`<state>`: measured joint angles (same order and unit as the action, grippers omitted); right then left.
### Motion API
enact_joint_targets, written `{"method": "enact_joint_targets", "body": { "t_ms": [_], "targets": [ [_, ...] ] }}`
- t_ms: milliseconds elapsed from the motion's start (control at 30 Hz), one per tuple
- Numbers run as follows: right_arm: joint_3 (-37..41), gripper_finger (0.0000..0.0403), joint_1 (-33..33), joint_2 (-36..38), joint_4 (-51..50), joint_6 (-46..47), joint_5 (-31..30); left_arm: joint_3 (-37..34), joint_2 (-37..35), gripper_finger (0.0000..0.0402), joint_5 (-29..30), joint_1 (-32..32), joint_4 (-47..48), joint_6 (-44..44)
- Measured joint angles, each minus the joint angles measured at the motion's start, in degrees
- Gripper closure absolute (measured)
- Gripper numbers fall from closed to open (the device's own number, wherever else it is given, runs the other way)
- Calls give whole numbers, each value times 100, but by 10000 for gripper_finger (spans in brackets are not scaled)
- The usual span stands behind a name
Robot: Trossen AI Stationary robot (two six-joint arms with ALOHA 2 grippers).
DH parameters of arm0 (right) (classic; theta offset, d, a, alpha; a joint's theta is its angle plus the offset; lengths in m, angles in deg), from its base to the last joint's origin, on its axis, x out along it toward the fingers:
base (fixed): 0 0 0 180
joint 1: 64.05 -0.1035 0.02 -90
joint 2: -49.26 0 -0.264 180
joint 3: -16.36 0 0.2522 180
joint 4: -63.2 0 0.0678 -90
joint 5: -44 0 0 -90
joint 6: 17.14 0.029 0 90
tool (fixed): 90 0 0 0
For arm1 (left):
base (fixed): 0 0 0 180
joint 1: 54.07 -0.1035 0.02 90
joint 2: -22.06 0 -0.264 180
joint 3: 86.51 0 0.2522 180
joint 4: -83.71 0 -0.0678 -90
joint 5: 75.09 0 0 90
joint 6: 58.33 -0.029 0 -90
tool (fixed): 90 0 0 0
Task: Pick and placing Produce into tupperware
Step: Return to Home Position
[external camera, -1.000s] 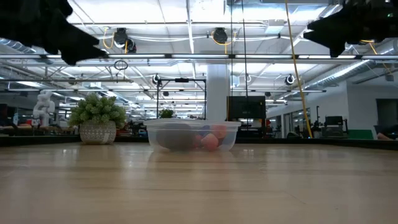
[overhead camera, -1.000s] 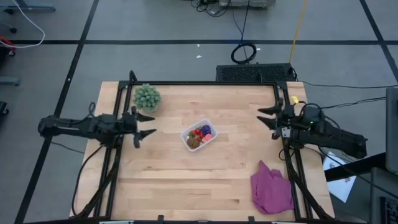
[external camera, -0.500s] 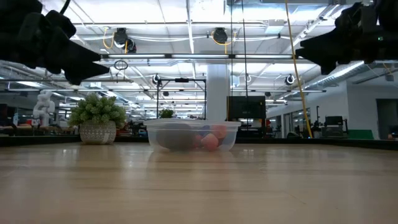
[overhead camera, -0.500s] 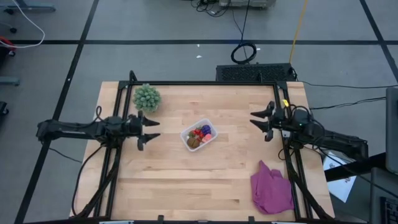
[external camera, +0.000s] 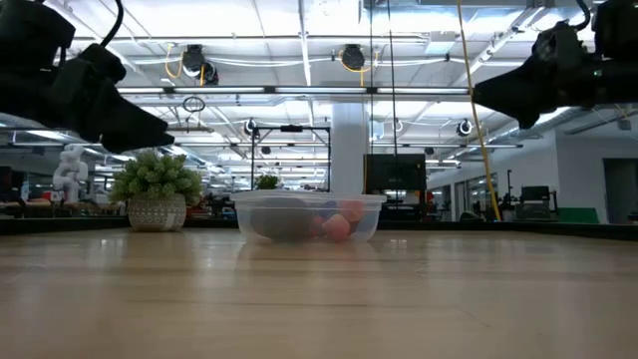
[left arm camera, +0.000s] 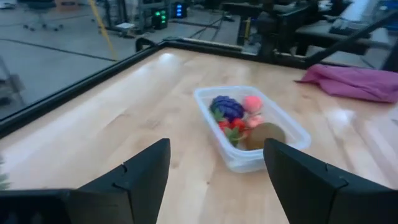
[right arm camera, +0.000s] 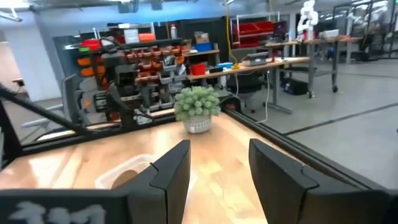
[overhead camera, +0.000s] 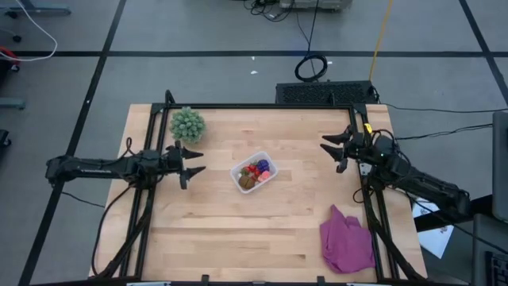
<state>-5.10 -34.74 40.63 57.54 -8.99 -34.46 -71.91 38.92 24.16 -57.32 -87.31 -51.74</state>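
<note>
The clear tupperware tub [overhead camera: 253, 171] stands on its base near the table's middle, also in the low view [external camera: 308, 216] and left wrist view [left arm camera: 252, 126]. Inside it lie the produce: a brown round fruit [left arm camera: 265, 134], small red and pink ones [left arm camera: 244, 114] and a purple cluster [left arm camera: 227, 106]. My left gripper [overhead camera: 190, 161] is open, raised above the table left of the tub, pointing at it. My right gripper [overhead camera: 333, 151] is open, raised near the table's right edge, right of the tub.
A green spiky plant in a pot [overhead camera: 187, 124] stands at the far left of the table. A purple cloth [overhead camera: 346, 241] lies crumpled at the near right corner. Bare wood lies in front of the tub. A black frame [overhead camera: 262, 106] borders the table.
My left gripper has moved a little toward the tub and dropped lower. My right gripper moved toward the tub and dropped lower. The tub and its fruits have stayed in place.
</note>
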Motion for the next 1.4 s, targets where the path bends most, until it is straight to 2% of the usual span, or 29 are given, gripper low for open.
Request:
{"method": "enact_joint_targets", "body": {
  "t_ms": [167,333,400,567,633,700,833,1033,1133,1400],
  "targets": [
    [-2,248,367,8,33,146,853,0,-2,138,-329,-448,-296,-61],
    [-2,248,667,198,16,258,1330,32,-20,137,-1313,-967,-938,-138],
    [-2,248,793,341,26,276,1431,170,-17,140,-1456,-1141,-683,-57],
    [-2,248,1120,754,-37,454,1871,931,2,140,-1468,-1284,937,125],
    [-6,248,1252,855,-183,472,2012,1175,-2,137,-1472,-1215,1118,126],
    [-1,248,1346,841,-316,559,2032,1240,-4,136,-1431,-1076,1118,129],
    [-2,248,1436,815,-359,564,2039,934,139,139,-1098,-700,994,340],
    [-5,248,1439,813,-327,439,2036,412,422,143,-257,-99,-195,418],
    [-5,248,1439,816,-285,403,2034,391,446,140,-7,75,-327,431],
    [130,248,1410,813,-252,355,2019,387,451,144,133,254,-464,824]
  ]
}}
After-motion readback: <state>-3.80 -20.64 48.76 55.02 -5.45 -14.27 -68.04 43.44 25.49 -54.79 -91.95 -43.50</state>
